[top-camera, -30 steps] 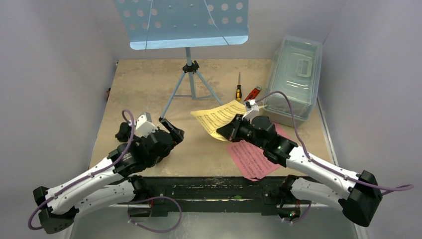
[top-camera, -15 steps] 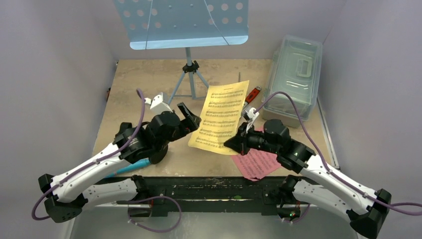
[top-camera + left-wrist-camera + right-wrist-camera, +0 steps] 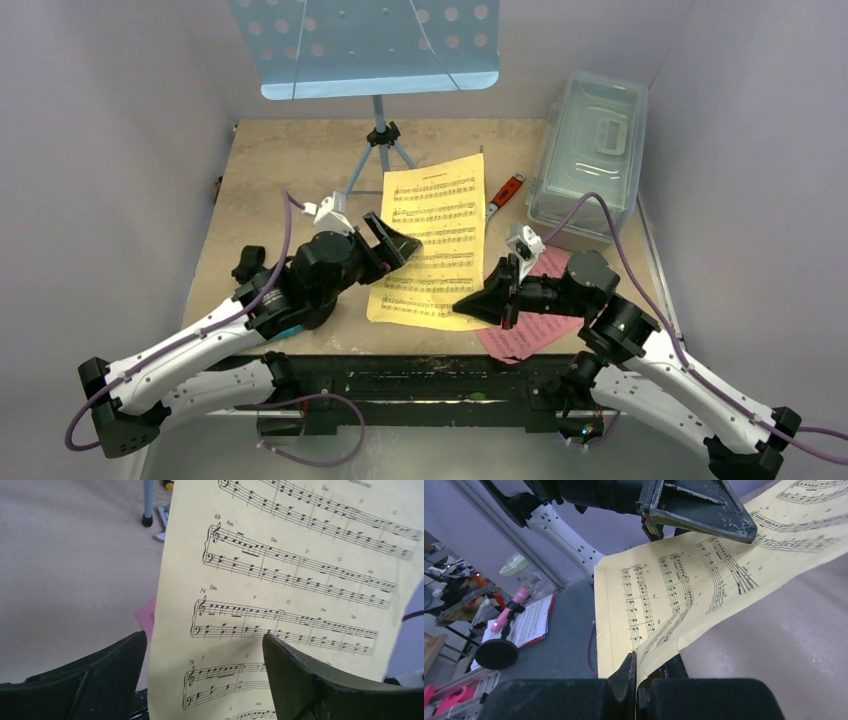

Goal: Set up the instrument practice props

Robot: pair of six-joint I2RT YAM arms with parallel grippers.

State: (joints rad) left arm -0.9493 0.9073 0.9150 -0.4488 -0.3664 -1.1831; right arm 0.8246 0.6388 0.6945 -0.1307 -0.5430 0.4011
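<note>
The yellow sheet-music page (image 3: 438, 235) is held up off the table. My right gripper (image 3: 472, 305) is shut on its near right corner, which the right wrist view (image 3: 636, 672) shows pinched between the jaws. My left gripper (image 3: 398, 238) is open, and the page's left edge (image 3: 170, 630) lies between its fingers (image 3: 310, 680), not gripped. The pink page (image 3: 512, 338) lies flat under my right arm. The light blue music stand (image 3: 370, 45) stands at the back on its tripod (image 3: 382, 140). A bit of the cyan microphone (image 3: 290, 331) shows under my left arm. The black mic stand is not clearly visible.
A clear lidded box (image 3: 590, 150) stands at the back right. A red-handled wrench (image 3: 507, 190) lies between it and the raised page. A tripod leg (image 3: 148, 500) is just behind the page's left edge. Grey walls close in both sides.
My right gripper has raised the yellow page further off the table and drawn it nearer. My left gripper has swung right until its open jaws reach the page's left edge.
</note>
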